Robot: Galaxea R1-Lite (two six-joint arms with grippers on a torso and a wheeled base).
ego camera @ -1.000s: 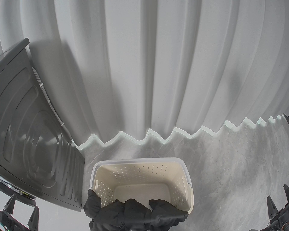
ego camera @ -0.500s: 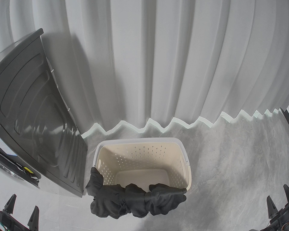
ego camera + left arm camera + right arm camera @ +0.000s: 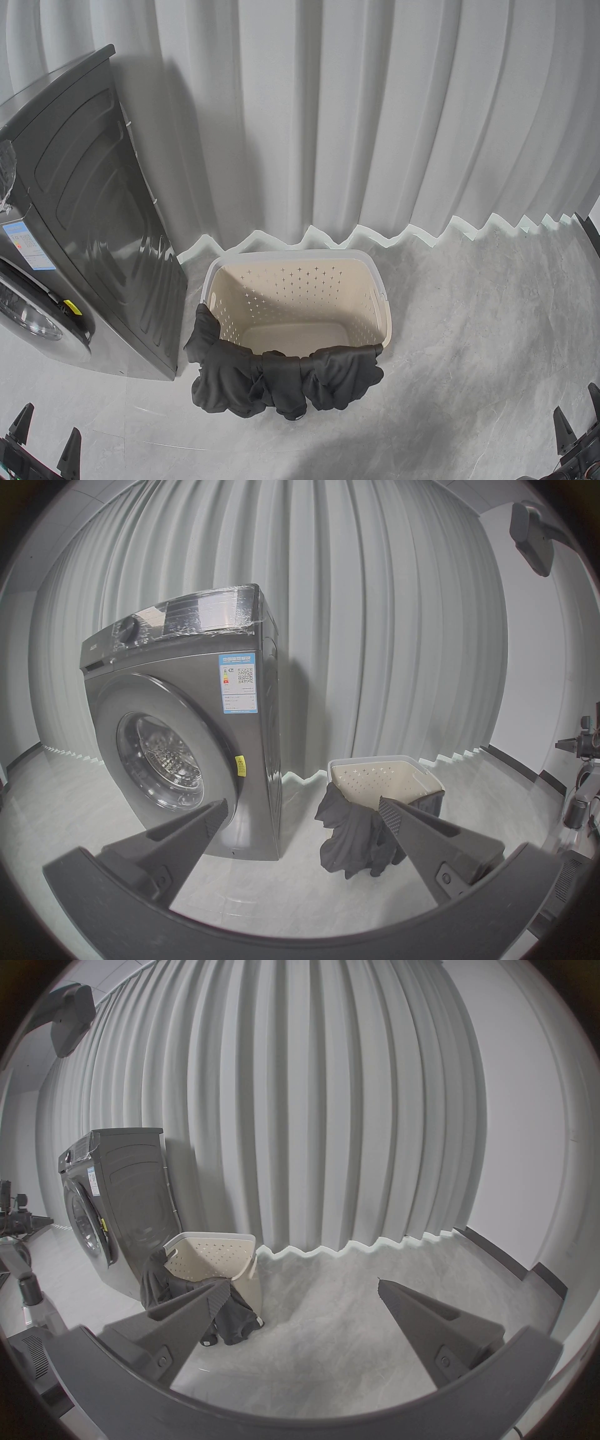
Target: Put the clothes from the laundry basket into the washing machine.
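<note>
A grey stone floor (image 3: pixel 487 325) runs up to a white pleated curtain (image 3: pixel 350 125) that closes off the back of the room.

In the head view the laundry basket (image 3: pixel 381 300) stands on that floor, ahead of both hands and between them. The dark clothes (image 3: pixel 275 381) are bunched over its near rim and spill down the outside, and the basket's bottom looks bare. The washing machine (image 3: pixel 106 237) stands just beside the basket, ahead of the left hand (image 3: pixel 49 431). That hand sits low, released and empty. The right hand (image 3: pixel 578 412) is likewise spread with nothing in it, well apart from the basket.

In the left wrist view the machine's round door (image 3: pixel 159 761) faces the left hand (image 3: pixel 302 805) and looks closed. The clothes (image 3: pixel 356 842) hang just past one of its fingers.

In the right wrist view the basket (image 3: pixel 212 1254) and the machine (image 3: pixel 119 1197) lie farther off, toward the robot's left of the right hand (image 3: pixel 303 1285).

The step in hand appears to be backing away from the basket. To pick up the clothes well, the robot would get a hand over the draped bundle and pinch a thick fold on top of the rim, not a loose hanging edge. That way the clothes lift free without dragging the light basket. The door probably needs opening first, and the left hand is the nearer one for that.
</note>
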